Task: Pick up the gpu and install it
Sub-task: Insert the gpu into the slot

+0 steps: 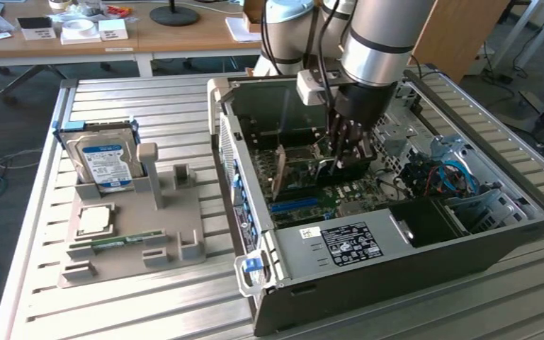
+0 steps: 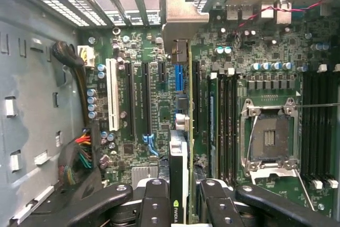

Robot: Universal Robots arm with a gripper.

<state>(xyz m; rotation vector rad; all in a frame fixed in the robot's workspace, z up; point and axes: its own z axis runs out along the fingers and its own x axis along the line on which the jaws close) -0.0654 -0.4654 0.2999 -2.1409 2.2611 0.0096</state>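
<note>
The gpu stands edge-on between my fingers, its black face with a green logo toward the camera and its silver end bracket pointing toward the case's rear slots. My gripper is shut on the card's upper edge. The card runs along a long black slot on the motherboard; I cannot tell whether it is seated. In the exterior view my gripper reaches down inside the open computer case, holding the gpu upright over the green motherboard.
To the exterior view's left, a grey holder tray carries a blue-labelled hard drive, a CPU and a memory stick. Inside the case lie a white slot, the CPU socket and a cable bundle.
</note>
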